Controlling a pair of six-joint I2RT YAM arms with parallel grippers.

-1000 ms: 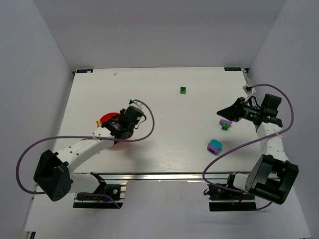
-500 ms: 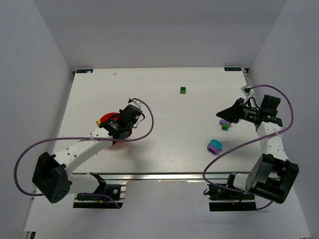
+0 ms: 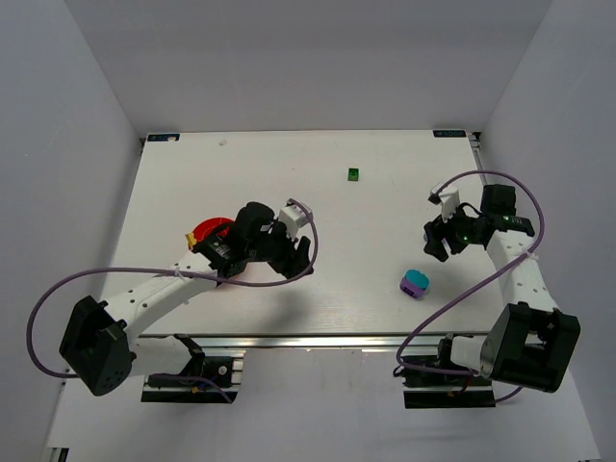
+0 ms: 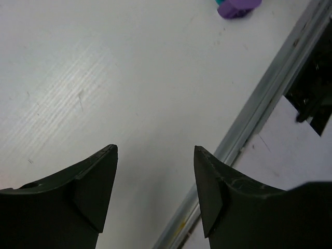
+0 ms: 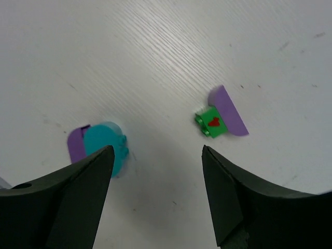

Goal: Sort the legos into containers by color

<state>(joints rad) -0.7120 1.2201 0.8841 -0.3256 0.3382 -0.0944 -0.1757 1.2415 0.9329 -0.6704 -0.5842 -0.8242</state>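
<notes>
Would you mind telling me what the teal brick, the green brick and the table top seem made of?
Teal brick: probably moulded plastic, smooth, even colour, soft sheen. Green brick: likely the same plastic, crisp edges, red heart printed on top. Table top: white and matte with fine parallel grain lines; laminate or painted board, I cannot tell which.

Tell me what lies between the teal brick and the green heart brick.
Nothing: in the right wrist view, only bare white table separates the teal brick from the green heart brick.
</notes>
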